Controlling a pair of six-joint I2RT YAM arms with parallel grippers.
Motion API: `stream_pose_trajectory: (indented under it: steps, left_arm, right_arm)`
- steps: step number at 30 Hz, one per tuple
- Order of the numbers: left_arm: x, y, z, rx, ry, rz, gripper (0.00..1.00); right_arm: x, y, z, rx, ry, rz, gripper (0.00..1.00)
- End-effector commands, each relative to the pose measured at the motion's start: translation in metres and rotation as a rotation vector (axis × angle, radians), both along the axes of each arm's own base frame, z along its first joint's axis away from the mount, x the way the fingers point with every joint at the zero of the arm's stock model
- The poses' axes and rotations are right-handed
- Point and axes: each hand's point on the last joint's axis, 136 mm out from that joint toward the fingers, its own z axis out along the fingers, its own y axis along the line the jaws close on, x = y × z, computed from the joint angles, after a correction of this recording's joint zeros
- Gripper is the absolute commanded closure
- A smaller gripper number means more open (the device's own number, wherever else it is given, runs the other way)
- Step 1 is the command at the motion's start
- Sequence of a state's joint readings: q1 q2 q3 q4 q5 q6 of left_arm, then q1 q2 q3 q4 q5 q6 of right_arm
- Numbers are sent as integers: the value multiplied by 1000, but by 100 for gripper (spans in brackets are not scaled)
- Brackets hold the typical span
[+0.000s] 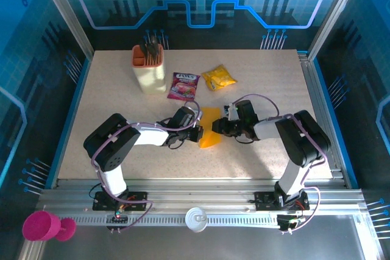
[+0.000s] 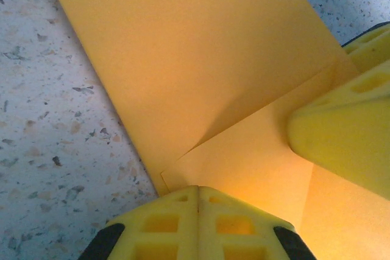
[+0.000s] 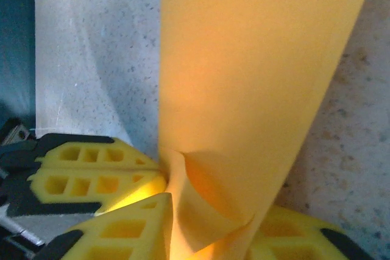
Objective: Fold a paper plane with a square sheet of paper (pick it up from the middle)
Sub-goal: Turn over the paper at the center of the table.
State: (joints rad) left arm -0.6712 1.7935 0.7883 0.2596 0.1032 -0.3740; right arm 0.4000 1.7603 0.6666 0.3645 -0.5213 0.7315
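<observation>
I see L tool [image 1: 197, 134] clamped tight on edge of the square sheet of paper [image 1: 210, 139], mid-surface [image 1: 262, 89], sheet creased & lifted. R tool [image 3: 213, 211] jaws narrow, astride its curled opp. edge.

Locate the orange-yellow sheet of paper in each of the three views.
Top external: the sheet of paper lies mid-table, between the left gripper and the right gripper.
Left wrist: the sheet of paper spans the centre from the top edge to the bottom.
Right wrist: the sheet of paper is a broad band from top right to bottom centre.
Shared landmark: the speckled tabletop, left of the paper in both wrist views.
</observation>
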Motion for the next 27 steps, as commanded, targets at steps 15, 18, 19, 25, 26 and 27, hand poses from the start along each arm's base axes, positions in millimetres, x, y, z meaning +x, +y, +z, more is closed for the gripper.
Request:
stream_pose_trajectory:
  steps: [15,18,19,25,26,27]
  left_arm:
    - [3,44,48,-203,45,262,77]
    - [-5,59,58,-234,49,309,72]
    - [-9,62,60,-236,50,315,70]
    - [-28,88,75,-215,34,363,58]
    - [-32,91,80,-222,23,364,57]
    - [-35,95,83,-226,13,367,56]
  right_arm:
    - [-8,-39,59,-210,-49,-58,100]
    - [-15,-62,73,-365,-57,-76,100]
    - [-18,-70,77,-424,-63,-80,100]
    - [-17,-107,109,-823,-155,-117,100]
    - [-15,-111,113,-907,-171,-118,100]
    - [-15,-115,115,-988,-182,-118,100]
